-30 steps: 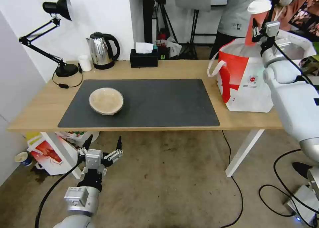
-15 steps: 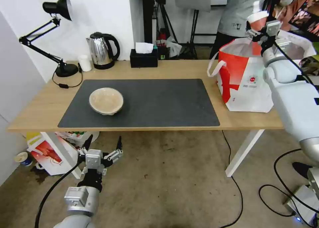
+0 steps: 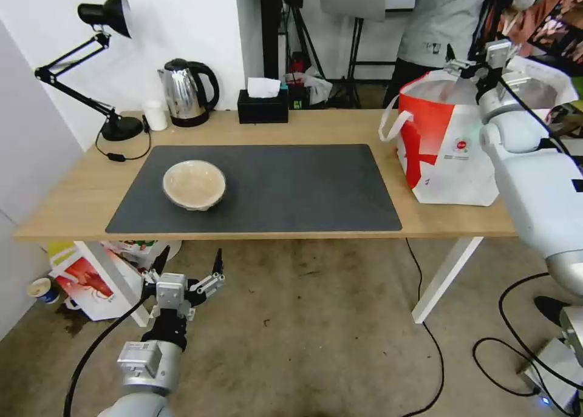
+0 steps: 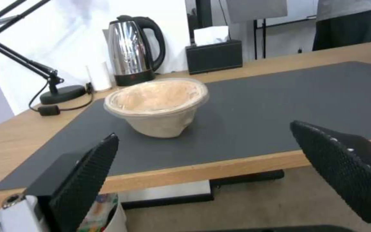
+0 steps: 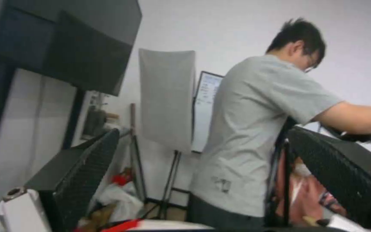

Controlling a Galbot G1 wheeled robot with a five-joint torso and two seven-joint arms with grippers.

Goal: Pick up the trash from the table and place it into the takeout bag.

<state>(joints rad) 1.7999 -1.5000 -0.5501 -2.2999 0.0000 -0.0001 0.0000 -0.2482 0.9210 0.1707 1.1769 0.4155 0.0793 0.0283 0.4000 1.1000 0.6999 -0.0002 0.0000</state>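
Left gripper (image 3: 188,265) parked low before surface (image 3: 73,204), fingers spread, empty, idle. Beige bowl (image 3: 194,184) upright on dark mat (image 3: 291,186), left part, not yet collected. Right gripper (image 3: 470,68) over takeout bag (image 3: 449,144) mouth, fingers apart, holding nothing; likely placed for dropping trash inside.

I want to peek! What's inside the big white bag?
From the head view, the bag shows silvery lining near its open top. Its walls hide anything deeper. The right tool hangs open above it.
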